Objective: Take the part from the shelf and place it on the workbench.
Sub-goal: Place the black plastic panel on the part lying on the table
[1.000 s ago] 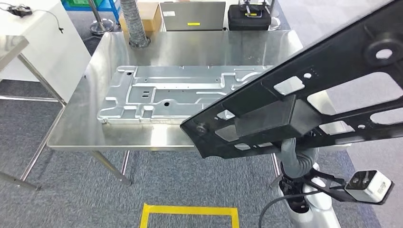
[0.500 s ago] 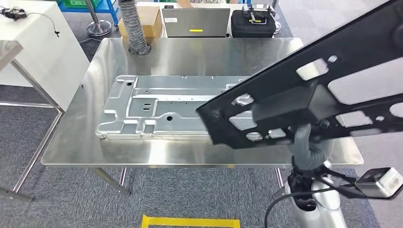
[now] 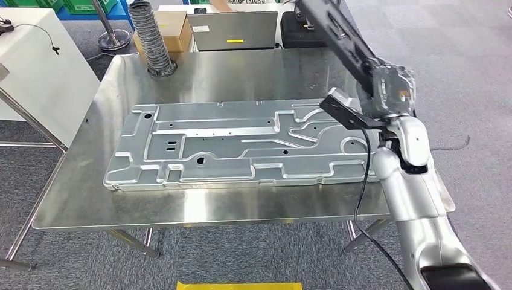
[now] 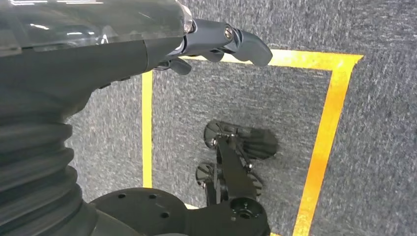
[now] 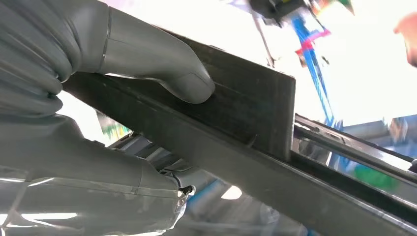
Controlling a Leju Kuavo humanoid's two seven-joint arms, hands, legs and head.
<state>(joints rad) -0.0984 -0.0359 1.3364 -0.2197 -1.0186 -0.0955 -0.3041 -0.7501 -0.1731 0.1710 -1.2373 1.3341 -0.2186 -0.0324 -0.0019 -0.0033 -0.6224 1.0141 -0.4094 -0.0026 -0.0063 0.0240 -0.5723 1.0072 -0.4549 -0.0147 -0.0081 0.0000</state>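
My right hand is raised above the right end of the steel workbench and grips a long black frame part. The part slants upward, away from me, and runs out of the top of the head view. In the right wrist view the grey thumb presses on the flat side of the black part. A large silver stamped plate lies flat along the middle of the bench, below and left of the hand. My left hand hangs over the carpet and holds nothing.
A grey ribbed hose stands on the bench at its back left corner, and behind the bench stand a cardboard box, a grey laptop and a black case. A white table stands at the left. Yellow tape marks a square on the carpet.
The black part swung from lying broad across my view to slanting up and away over the bench's right end, and my right arm moved with it. The camera view also shifted slightly.
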